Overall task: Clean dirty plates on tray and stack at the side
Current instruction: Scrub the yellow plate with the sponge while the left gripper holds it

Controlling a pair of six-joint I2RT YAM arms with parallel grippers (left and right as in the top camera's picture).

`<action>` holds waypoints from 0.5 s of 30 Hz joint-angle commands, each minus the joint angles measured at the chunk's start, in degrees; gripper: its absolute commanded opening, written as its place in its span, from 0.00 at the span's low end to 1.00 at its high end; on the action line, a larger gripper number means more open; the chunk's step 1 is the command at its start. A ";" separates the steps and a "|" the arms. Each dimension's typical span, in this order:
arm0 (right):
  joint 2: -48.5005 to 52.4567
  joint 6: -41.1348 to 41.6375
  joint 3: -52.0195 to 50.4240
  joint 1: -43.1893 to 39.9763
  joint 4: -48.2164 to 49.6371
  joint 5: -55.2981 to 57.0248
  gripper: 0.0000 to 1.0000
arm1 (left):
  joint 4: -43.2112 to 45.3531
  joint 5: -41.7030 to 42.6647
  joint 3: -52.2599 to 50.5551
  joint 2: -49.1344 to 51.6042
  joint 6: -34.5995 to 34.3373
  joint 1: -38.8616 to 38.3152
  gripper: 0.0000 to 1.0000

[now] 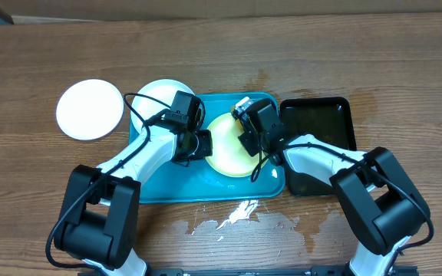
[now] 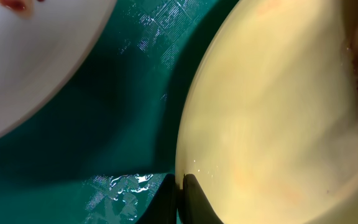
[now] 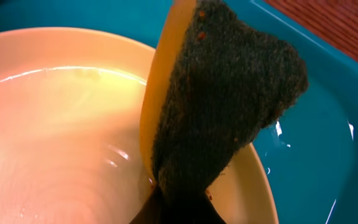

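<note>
Both arms crowd the middle of the overhead view, so the gripper tips are hard to make out there. The left gripper is closed on the left rim of the pale yellow-green plate, which lies on the right half of the turquoise tray. Its wrist camera shows both dark fingertips at that rim.

The right gripper is clamped on a sponge — yellow foam with a dark scouring face. The sponge's pinched end is cut off at the bottom of the wrist view. It stands at the plate's rim on the black tray's side; whether it touches is unclear.

A smeared white plate overlaps the tray's back-left corner, half hidden by the left arm. A second white plate sits alone on the table at the left, bare wood around it. The black tray lies just beside the turquoise tray's right edge — spilled water spreads in front.
</note>
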 commanded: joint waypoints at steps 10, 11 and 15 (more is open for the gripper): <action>-7.54 0.11 2.69 -0.48 -6.62 -2.03 0.04 | -0.85 0.09 0.26 1.57 2.51 0.24 0.04; -8.11 0.11 2.69 -0.48 -7.04 -2.03 0.04 | -0.85 0.09 0.26 1.57 2.51 0.24 0.04; -7.72 0.28 2.67 -0.48 -8.07 -2.93 0.04 | -0.81 0.11 0.26 1.57 2.32 0.24 0.04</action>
